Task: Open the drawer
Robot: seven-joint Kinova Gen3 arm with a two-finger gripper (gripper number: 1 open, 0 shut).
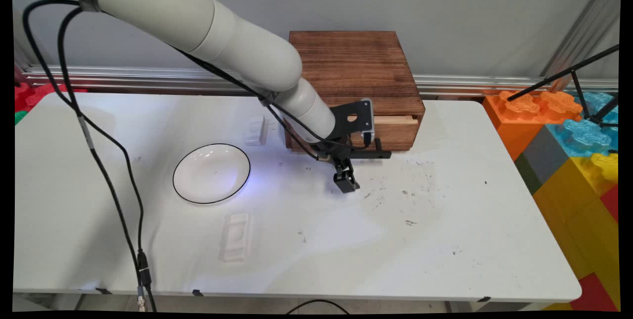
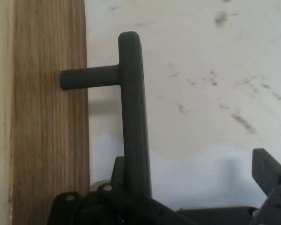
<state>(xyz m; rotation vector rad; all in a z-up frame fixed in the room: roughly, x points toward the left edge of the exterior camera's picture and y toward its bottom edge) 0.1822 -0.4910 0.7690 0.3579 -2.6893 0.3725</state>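
Grey wall (image 1: 470,7), white table (image 1: 445,240), coloured foam blocks (image 1: 568,126) at right

The wooden box (image 1: 361,89) stands at the back of the counter (image 1: 445,240), walling off that side. Its drawer (image 1: 393,128) is slightly pulled out, and the black handle (image 2: 133,112) juts forward over the counter, right beside the fingers (image 2: 267,171). Right of the handle the counter lies bare. To the left, a white plate (image 1: 211,173) and two small white blocks (image 1: 256,130) (image 1: 236,236) take up room.
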